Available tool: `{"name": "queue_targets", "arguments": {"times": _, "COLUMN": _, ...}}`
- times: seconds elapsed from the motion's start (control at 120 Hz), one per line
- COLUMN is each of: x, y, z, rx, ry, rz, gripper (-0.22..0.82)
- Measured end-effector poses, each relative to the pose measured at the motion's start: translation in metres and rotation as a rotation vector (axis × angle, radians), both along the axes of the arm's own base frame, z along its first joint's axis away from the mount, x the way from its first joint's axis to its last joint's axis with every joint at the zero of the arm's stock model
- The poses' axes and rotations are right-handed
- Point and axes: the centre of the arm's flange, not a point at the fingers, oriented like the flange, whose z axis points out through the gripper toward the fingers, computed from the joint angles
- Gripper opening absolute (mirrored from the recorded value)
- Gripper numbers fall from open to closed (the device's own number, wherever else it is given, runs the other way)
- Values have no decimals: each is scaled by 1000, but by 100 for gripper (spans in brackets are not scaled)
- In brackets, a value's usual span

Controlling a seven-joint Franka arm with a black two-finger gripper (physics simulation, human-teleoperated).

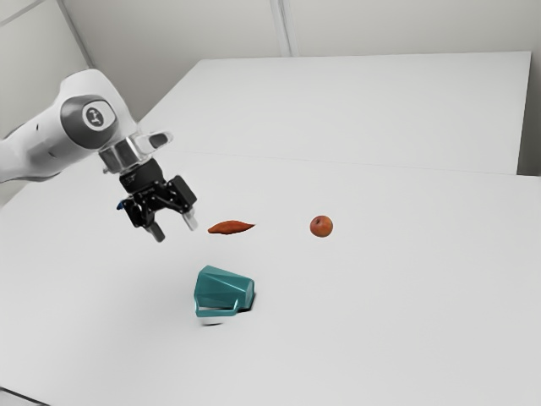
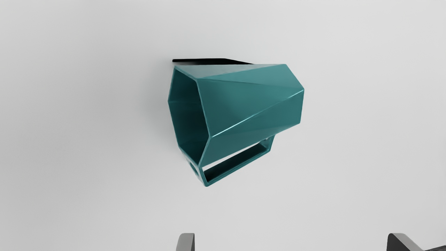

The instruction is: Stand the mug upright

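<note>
our mug (image 1: 224, 290) lies on its side on the table (image 1: 397, 330), its mouth toward the exterior view's left, and our gripper (image 1: 175, 232) hangs above the tabletop, well apart from it. its jaws stand wide apart and have hold of nothing. we judge the step in hand to be reaching for the mug; the next move calls for lining the fingers up across the body or handle, going down and closing, so we can then turn the mouth upward and seat the base. we count 1 mug with 1 handle, 1 orange-red root vegetable (image 1: 230, 227) and 1 round fruit (image 1: 321, 226).
</note>
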Motion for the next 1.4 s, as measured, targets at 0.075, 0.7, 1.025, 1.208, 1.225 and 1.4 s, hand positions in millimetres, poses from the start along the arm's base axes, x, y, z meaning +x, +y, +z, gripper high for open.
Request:
{"name": "queue_targets", "arguments": {"times": 0.075, "x": 1, "y": 6, "z": -11, "rx": -27, "ry": -14, "rz": -3, "gripper": 60}}
{"name": "queue_targets", "arguments": {"times": 0.7, "x": -13, "y": 58, "z": -121, "rx": -317, "ry": -64, "rz": 3, "gripper": 60}}
{"name": "queue_targets", "arguments": {"times": 1.025, "x": -8, "y": 32, "z": -149, "rx": -442, "ry": -149, "rz": -66, "gripper": 60}}
{"name": "queue_targets", "arguments": {"times": 1.208, "x": -10, "y": 30, "z": -161, "rx": -485, "ry": -184, "rz": -80, "gripper": 60}}
{"name": "queue_targets", "arguments": {"times": 1.225, "x": -11, "y": 30, "z": -162, "rx": -489, "ry": -185, "rz": -82, "gripper": 60}}
{"name": "queue_targets", "arguments": {"times": 1.4, "x": -16, "y": 33, "z": -169, "rx": -524, "ry": -210, "rz": -94, "gripper": 41}}
